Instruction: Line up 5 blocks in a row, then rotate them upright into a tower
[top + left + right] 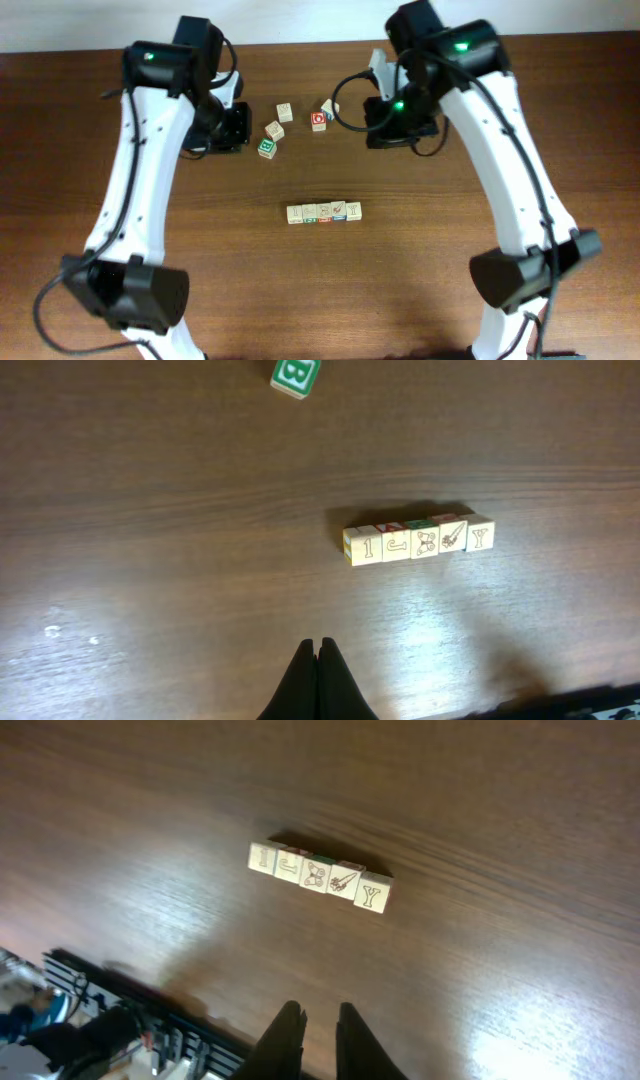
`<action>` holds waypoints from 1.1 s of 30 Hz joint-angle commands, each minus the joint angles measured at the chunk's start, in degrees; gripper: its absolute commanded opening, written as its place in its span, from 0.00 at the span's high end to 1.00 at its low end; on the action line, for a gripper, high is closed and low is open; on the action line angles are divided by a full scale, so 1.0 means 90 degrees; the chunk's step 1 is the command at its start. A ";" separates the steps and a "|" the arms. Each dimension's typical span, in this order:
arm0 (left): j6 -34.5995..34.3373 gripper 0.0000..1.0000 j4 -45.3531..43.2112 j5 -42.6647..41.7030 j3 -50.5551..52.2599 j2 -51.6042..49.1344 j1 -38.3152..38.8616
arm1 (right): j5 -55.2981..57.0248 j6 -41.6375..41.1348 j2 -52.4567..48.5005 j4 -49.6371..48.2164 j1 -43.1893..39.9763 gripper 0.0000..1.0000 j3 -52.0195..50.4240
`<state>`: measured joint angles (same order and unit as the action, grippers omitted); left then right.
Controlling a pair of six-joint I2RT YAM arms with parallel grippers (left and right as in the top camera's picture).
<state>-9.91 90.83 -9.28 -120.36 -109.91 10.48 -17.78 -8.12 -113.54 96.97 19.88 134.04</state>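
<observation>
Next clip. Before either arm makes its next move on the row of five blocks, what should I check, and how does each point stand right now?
1. Row of blocks intact: ok, five side by side in one line.
2. Left gripper free: ok, shut, nothing in it.
3. Right gripper free: ok, shut, nothing in it.
4. Grippers clear of the row: ok, both wrist views show bare table between fingers and row.
5. Loose blocks out of the way: ok, they lie at the back, apart from the row.
6. All five rotated as wanted: cannot tell.
</observation>
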 commanded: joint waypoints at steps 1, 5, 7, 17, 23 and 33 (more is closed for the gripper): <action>-0.0556 1.00 0.0270 0.0454 -0.0143 0.0981 -0.0010 | 0.0189 -0.0187 0.0865 0.0041 0.0063 0.96 0.0158; -0.1001 1.00 0.0022 0.0515 0.1107 0.1326 0.0228 | 0.0801 -0.0707 0.1880 -0.0010 0.0391 0.95 -0.1666; -0.1229 1.00 -0.1341 0.0330 0.2788 0.1851 0.0248 | 0.0777 -0.0702 0.2101 -0.0993 0.0384 0.95 -0.3145; -0.1088 1.00 -0.4481 -0.0767 0.5717 0.0816 0.0250 | -0.1158 -0.0631 0.1418 -0.5853 -0.0758 0.96 -0.7490; -0.1088 1.00 -0.5911 -0.1219 0.6450 0.0612 0.0245 | -0.1576 -0.0629 0.0714 -0.6414 -0.0753 0.96 -0.7490; -0.1086 1.00 -0.6234 -0.1853 0.6620 0.0610 0.0393 | -0.1666 -0.0481 0.0488 -0.6518 -0.0629 0.96 -0.7490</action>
<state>-20.58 34.26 -24.71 -61.17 -103.94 12.88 -32.08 -13.26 -108.40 38.70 13.21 66.92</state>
